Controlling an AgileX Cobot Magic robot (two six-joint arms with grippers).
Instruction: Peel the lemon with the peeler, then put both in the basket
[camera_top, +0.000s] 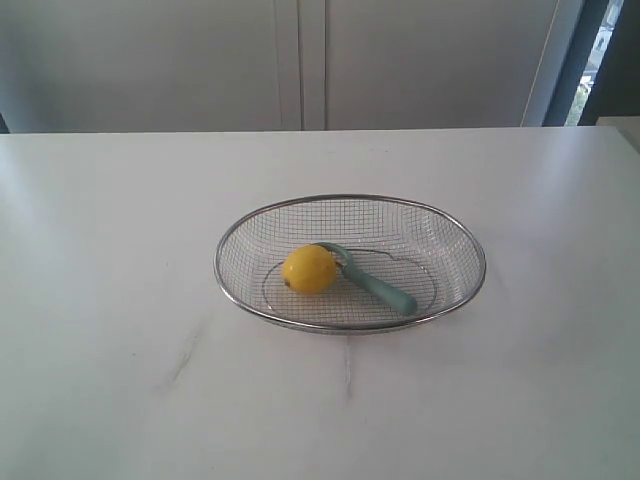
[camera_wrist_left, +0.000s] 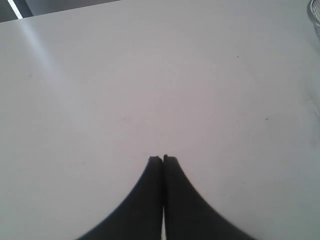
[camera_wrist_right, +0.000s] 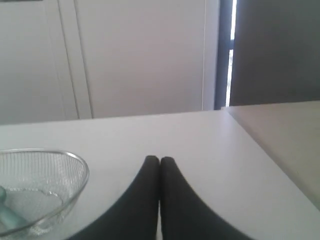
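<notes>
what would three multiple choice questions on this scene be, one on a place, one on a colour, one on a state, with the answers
1. Where is the lemon?
A in the basket, beside the peeler
B outside it
C lifted clear of it

2. What colour is the peeler's handle?
A red
B pale teal-green
C black

3. How do the left gripper and right gripper stand?
A both open
B one shut on the lemon
C both shut, empty

Answers: 1 A, the exterior view shows it on the mesh inside the rim; 2 B, the handle is plainly teal-green; 3 C, each wrist view shows fingers pressed together, nothing between.
</notes>
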